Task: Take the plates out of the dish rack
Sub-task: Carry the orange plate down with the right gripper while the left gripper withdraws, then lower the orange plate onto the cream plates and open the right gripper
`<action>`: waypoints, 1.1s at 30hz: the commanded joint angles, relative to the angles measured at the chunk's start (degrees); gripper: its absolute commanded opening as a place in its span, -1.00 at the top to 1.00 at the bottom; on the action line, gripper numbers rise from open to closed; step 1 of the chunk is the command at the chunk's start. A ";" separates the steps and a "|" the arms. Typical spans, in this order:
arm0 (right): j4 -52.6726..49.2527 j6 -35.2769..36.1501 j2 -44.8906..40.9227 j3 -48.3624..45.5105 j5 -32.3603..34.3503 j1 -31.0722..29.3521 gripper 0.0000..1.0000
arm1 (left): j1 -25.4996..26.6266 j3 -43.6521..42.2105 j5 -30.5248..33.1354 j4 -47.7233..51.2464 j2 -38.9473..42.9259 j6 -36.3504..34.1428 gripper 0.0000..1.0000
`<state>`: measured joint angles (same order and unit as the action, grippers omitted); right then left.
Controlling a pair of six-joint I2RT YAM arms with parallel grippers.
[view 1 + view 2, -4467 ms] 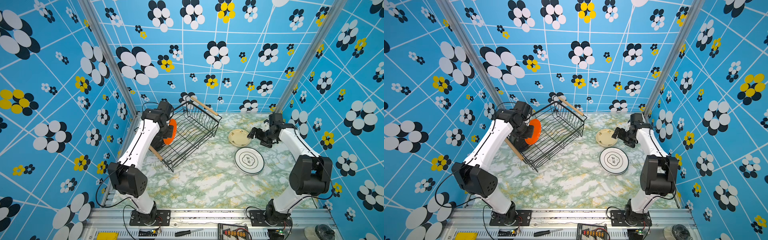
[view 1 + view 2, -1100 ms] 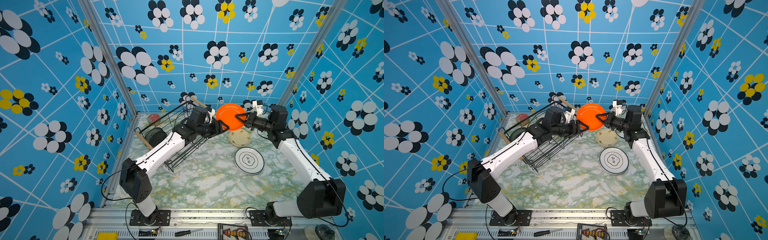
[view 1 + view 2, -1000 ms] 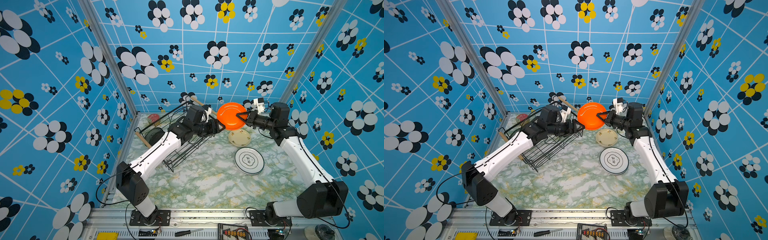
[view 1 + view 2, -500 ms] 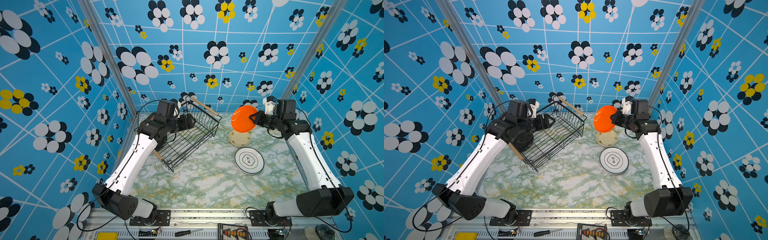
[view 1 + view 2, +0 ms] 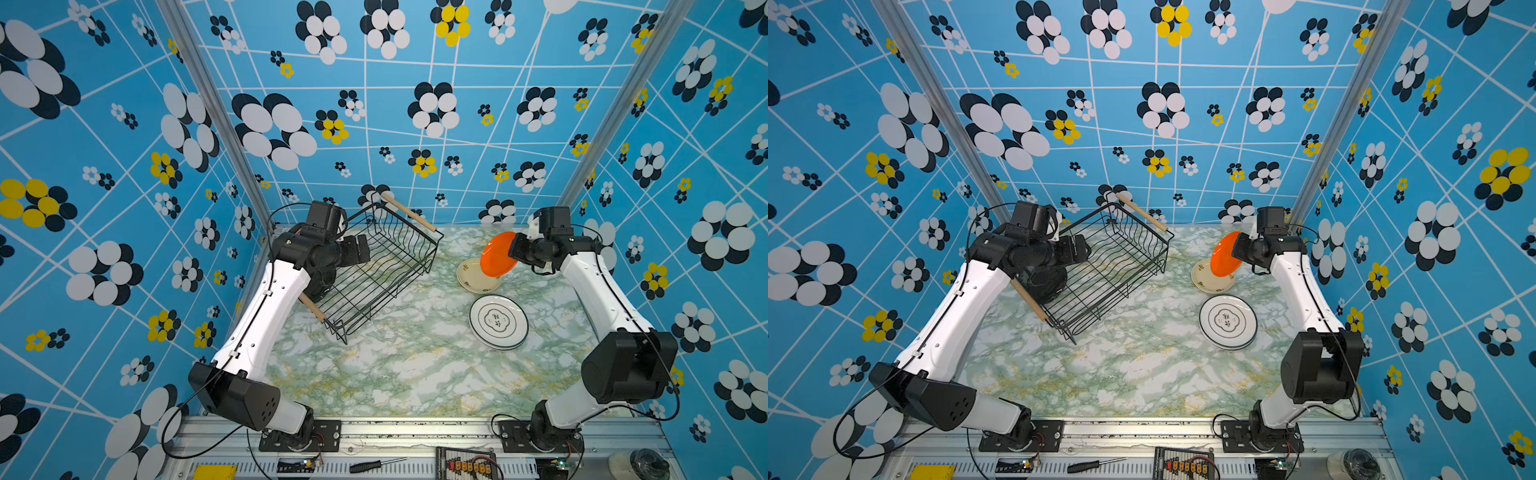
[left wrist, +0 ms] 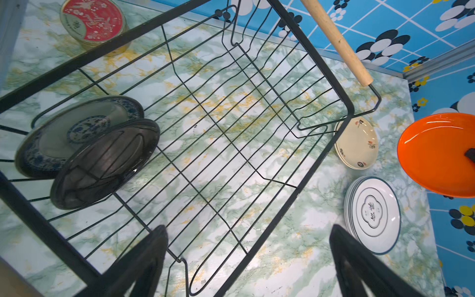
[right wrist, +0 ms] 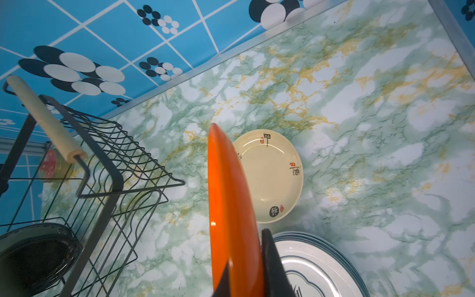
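Orange plate (image 7: 226, 180) edge-on, clamped in right pincer (image 7: 246, 252)

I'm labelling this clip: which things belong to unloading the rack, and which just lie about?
Job: dish rack, orange plate, cream plate, white plates, black plate, blue-patterned plate.
Lying about: red-lidded tin, screwdriver.

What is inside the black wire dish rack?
In the dish rack two plates stand on edge at one end: a black plate and, partly covered behind it, a blue-patterned plate. Any plate behind them is hidden.
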<state>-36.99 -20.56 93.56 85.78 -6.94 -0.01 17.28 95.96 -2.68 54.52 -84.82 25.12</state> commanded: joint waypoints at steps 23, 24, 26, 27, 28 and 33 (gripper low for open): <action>6.50 -0.83 19.09 4.41 -0.50 0.89 1.00 | -1.13 -8.90 9.97 -9.66 5.83 -3.96 -0.98; 6.56 -0.91 19.41 4.53 -0.50 0.88 1.00 | -1.26 -9.16 10.71 -9.72 6.27 -3.71 -0.98; 6.42 -0.91 19.95 4.74 -1.00 0.89 1.00 | -1.58 -8.60 11.55 -8.47 5.94 -3.73 -0.98; 6.41 -1.02 20.07 4.77 -1.26 0.93 1.00 | -1.61 -8.18 11.63 -7.78 5.57 -4.13 -0.98; 6.44 -1.06 20.24 4.78 -1.70 0.89 1.00 | -1.63 -7.65 12.42 -6.81 5.03 -4.28 -0.98; 5.14 -0.85 21.47 5.35 -3.07 0.89 0.92 | -1.62 -6.93 14.40 -4.89 3.44 -5.45 -0.99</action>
<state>-30.63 -21.65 113.45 89.56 -8.95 0.56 16.08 87.59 9.17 48.23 -80.58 21.30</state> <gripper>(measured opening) 0.116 0.992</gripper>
